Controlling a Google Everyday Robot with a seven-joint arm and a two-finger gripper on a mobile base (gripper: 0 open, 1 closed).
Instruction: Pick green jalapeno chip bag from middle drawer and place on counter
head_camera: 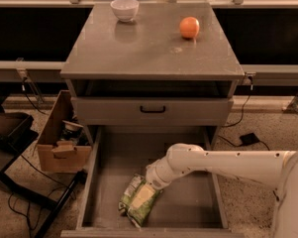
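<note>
Green jalapeno chip bag [131, 209] lies crumpled on the flat grey floor of the pulled-out middle drawer [193, 202], toward its front left. The robot's end effector [144, 196] is set down over the bag's upper face, and whether it is spread or already pinching the wrapper cannot be told from this angle. The smooth white arm [227, 162] reaches in low from the right, down into the open drawer below the closed drawer front [114, 112] with its black handle. The bag's crinkled, glossy skin looks apt to slip under a grip. Above, the faintly shiny grey worktop [148, 53], the bag's destination, carries a round orange [189, 27] and a white bowl [124, 9] toward the back. A cardboard box [59, 155] stands on the floor at left.
</note>
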